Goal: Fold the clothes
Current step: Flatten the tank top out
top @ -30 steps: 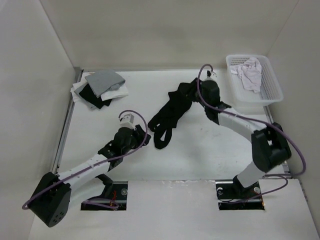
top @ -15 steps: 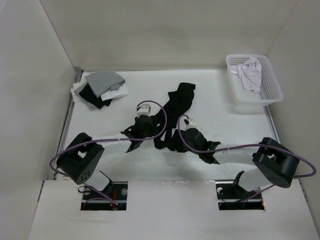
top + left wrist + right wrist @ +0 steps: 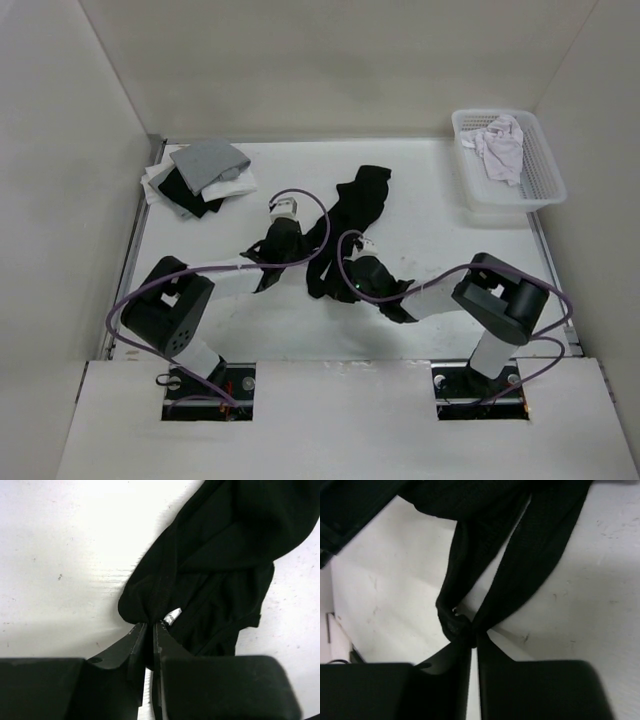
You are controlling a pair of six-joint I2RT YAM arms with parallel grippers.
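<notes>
Two pinches: left gripper (image 3: 149,626) closed on a bunched edge of the black sleeveless top (image 3: 352,205), right gripper (image 3: 472,639) closed on its straps. Top lies crumpled at the table (image 3: 460,240) centre; we judge it light, limp, so hold seams.

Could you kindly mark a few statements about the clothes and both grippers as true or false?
1. The left gripper is pinched shut on an edge of the thin black sleeveless top. True.
2. The right gripper hangs open, holding nothing. False: it is shut on a bunched strap of the top.
3. The pale pinkish-white cloth lies in the white plastic mesh basket. True.
4. The top is inside the basket. False: it lies on the white table between the two arms.
5. The pile of grey-and-white garments sits at the table's far left corner. True.
</notes>
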